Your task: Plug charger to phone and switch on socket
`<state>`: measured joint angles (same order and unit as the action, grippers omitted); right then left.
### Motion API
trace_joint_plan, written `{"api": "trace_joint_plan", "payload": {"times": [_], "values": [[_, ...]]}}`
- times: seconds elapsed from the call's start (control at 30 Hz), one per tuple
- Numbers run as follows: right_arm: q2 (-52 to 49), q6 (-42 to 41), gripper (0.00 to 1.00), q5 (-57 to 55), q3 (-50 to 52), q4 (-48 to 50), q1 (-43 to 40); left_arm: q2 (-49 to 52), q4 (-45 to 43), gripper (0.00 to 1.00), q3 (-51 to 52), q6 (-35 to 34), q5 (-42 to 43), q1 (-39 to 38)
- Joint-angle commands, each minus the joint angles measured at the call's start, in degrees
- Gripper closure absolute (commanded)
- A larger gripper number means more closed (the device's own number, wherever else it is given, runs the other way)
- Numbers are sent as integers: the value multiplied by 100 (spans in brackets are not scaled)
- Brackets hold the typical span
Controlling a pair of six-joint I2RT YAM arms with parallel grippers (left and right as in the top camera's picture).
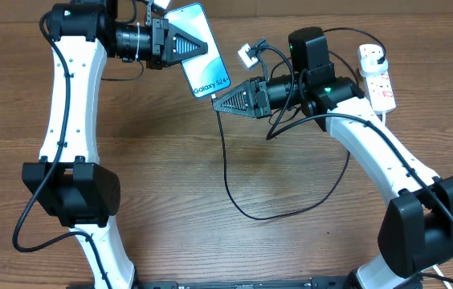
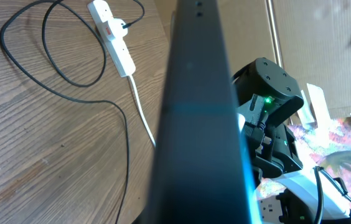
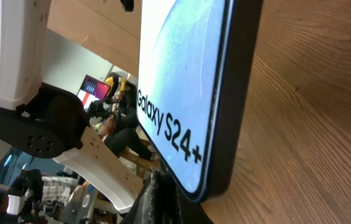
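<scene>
Aloft, black-edged light-blue phone pinched in left gripper; right gripper pinches thin black charger.

Left end effector — facing right end effector

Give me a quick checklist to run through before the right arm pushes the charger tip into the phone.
1. Phone gripped: ok. The left gripper is shut on the phone and holds it up off the table.
2. Charger in hand: ok. The right gripper is shut on the charger, with the cable trailing from its tip.
3. Tip lined up with the port: cannot tell. The tip is at the phone's lower edge, but the port is hidden.
4. Cable slack: ok. It lies in a loose loop on the table.
5. Plugged into the socket: ok. The white plug sits in it.
6. Socket switch: cannot tell. It is too small to read.
</scene>
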<state>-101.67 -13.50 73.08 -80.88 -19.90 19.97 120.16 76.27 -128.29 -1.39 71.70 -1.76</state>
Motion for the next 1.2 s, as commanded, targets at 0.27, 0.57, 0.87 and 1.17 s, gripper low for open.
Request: {"api": "trace_joint_plan", "payload": {"times": [0.27,0.57,0.87,1.17], "values": [[-4,4,96,52,11,37,22,48,13,96,-118,15,136,33],[-4,0,96,52,11,140,22,48,238,96,-118,273,136,33],[-4,0,96,52,11,157,22,48,291,96,-118,426,136,33],[-4,-2,96,50,11,164,22,48,485,96,-118,619,136,22]]}}
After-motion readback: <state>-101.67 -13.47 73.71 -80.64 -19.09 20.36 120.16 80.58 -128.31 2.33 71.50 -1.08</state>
